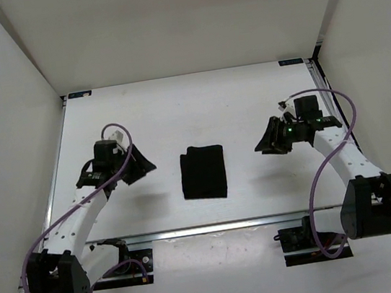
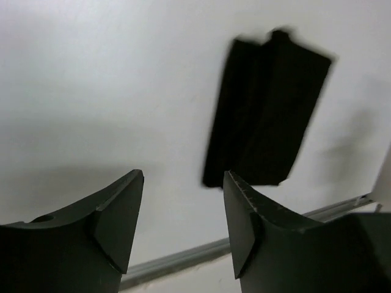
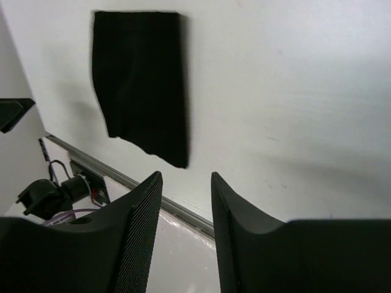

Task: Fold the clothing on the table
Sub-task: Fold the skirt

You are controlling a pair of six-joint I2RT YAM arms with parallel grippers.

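Top external is showing us the clothing point(image 1: 203, 172) lying folded at the middle of the table point(image 1: 176, 113), between our left gripper point(image 1: 138, 166) and right gripper point(image 1: 269, 143), both gaping empty, and we are fearing its unpinned layers may spring open.

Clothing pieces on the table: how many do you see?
1. The black clothing lies as a compact folded rectangle near the middle of the table. Another piece tucked inside its folds cannot be ruled out.
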